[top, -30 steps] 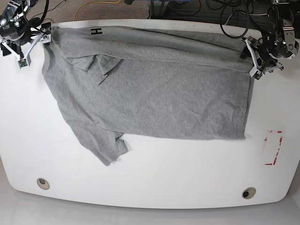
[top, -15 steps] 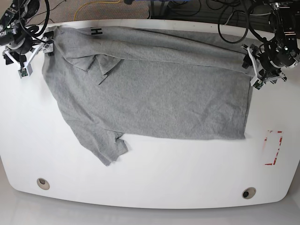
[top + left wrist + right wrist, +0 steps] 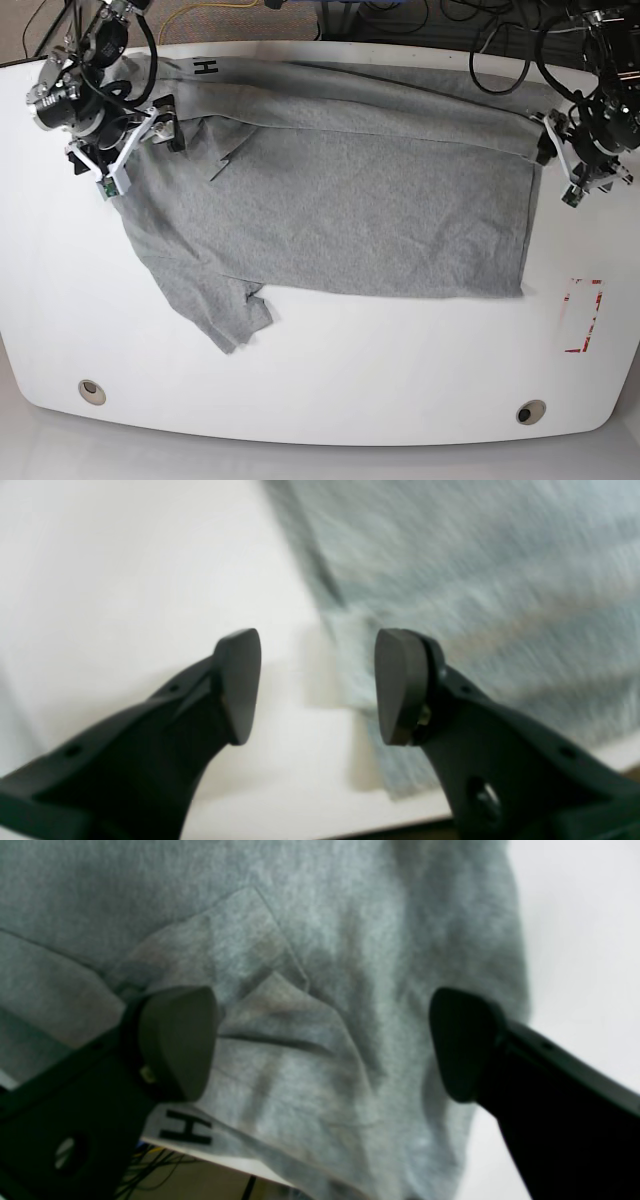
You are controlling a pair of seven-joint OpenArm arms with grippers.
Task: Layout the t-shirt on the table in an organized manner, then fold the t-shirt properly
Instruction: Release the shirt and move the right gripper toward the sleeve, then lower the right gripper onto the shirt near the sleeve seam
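T-shirt [image 3: 340, 200] under open right end effector [image 3: 135, 150].

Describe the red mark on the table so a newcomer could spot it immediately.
On the white table, look past the grey t-shirt toward the edge below the left gripper. The red-outlined rectangle lies there, apart from the shirt's hem. It is the tabletop's only coloured marking.

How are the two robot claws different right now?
The right gripper hangs over the gray t-shirt, near its black H; the left gripper sits at the shirt's edge, partly over the white table. The right gripper's jaws gape wider than the left gripper's. Both are open and hold nothing.
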